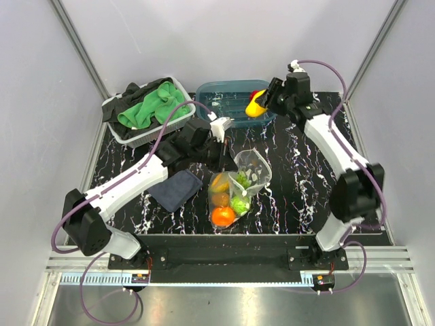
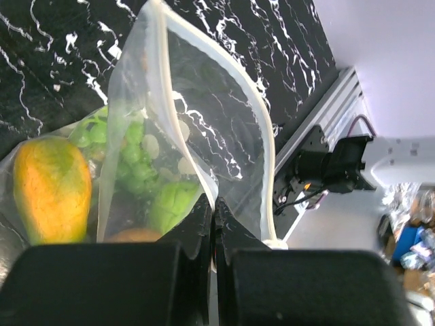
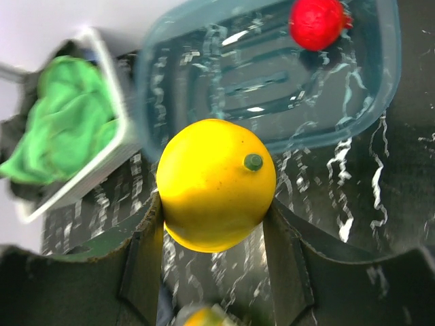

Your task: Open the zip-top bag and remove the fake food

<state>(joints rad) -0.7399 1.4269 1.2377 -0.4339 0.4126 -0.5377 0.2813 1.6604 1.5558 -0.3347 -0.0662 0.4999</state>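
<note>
1. Unloading appears partly done. The zip-top bag (image 1: 253, 170) lies open-mouthed on the bench (image 1: 299, 197), and a red fruit (image 3: 316, 22) sits in the teal tub (image 3: 204, 68).
2. The right end effector (image 3: 215, 201) is clamped on a yellow pear (image 3: 216, 176), holding it over the tub's rim, well apart from the bag.
3. The left end effector (image 2: 212, 216) is pinched together on the bag's open lip.
4. Left to remove from the bag are a mango (image 2: 53, 187), green grapes (image 2: 132, 156), an orange (image 1: 223, 216) and other green pieces.
</note>
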